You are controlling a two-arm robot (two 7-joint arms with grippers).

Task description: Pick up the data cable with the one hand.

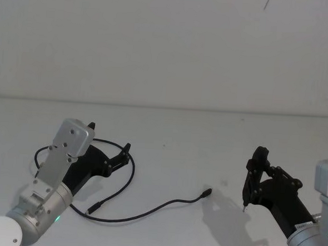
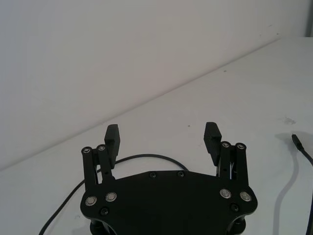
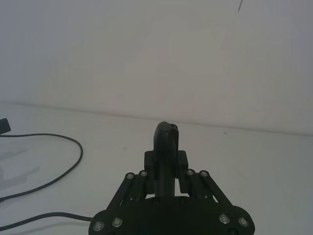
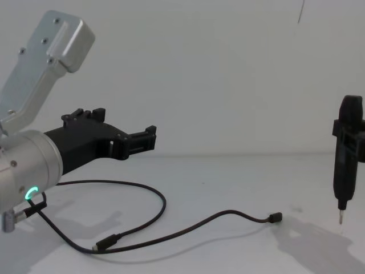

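Left arm, nearest: comes in at the lower left of the head view. Its silver wrist, with a green ring light [image 4: 31,193], sits over the near-left part of the cable's loop.
Hidden: the left side of the data cable [image 1: 167,203] goes under the left arm in the head view. In the left wrist view the gripper body cuts off the loop, and the picture edge cuts off the right-hand run.
Cable place: flat on the white table [image 1: 180,132], in front of the robot and left of centre, all slack.
Near run: a long shallow curve along the table's near side.
Cable axis: mostly left to right. One plug [image 1: 206,192] ends the run on the right, pointing right and slightly away. The other plug [image 1: 95,208] lies near the left arm, pointing near-left.
Loop: from the left plug the cable arcs away, round under the left gripper, and back toward the arm.
Left gripper [image 1: 109,137]: jaws spread wide, nothing between them, aimed away and to the right. The chest view shows it raised above the loop, not touching it.
Right gripper [image 3: 166,164]: on the right, well apart from the cable, clenched on a black pen-shaped tool [image 1: 251,176].
Tool: upright, with its metal tip [image 4: 341,218] down, just above the table. It is right of the right-hand plug, with bare table between them.
In the way: nothing lies between the left gripper and the cable below it.
Farthest: the table's far edge, then a plain pale wall [image 1: 157,44].
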